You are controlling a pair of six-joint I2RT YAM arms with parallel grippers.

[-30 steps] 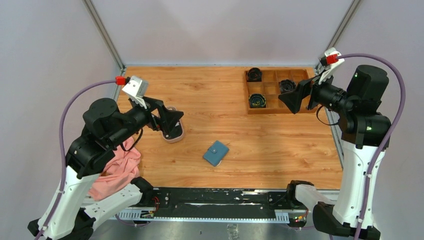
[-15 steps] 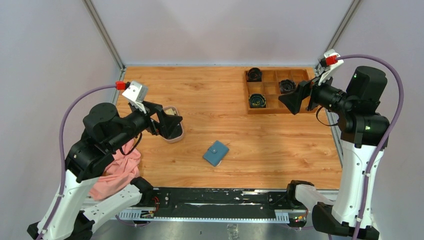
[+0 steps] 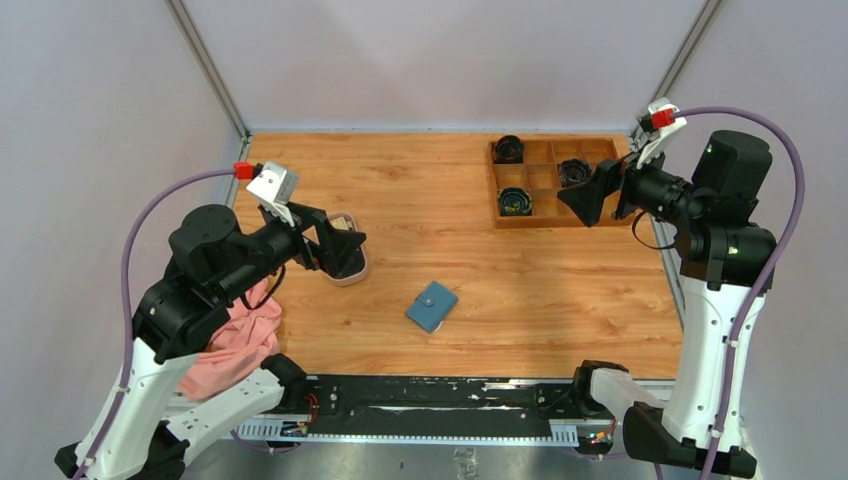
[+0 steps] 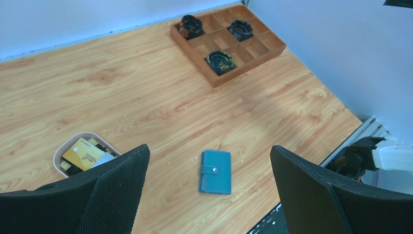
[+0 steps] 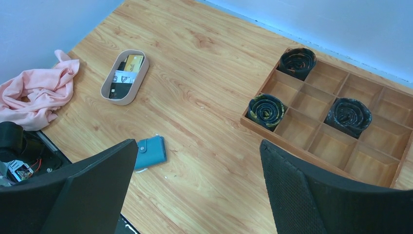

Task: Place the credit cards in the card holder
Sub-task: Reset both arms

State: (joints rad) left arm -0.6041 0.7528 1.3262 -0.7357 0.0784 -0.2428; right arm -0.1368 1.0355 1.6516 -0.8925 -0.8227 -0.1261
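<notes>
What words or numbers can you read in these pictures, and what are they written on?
No text here can be read.
Yellow plastic card in the small oval beige dish: dark printed mark, too blurred to read.
Black-and-white card in the same dish: print too small to read.
Teal-blue folding wallet: no writing shows.

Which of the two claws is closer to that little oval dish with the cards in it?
Left. The left gripper is high up, on the dish's side of the table; the right gripper is far across, by the wooden tray.
</notes>
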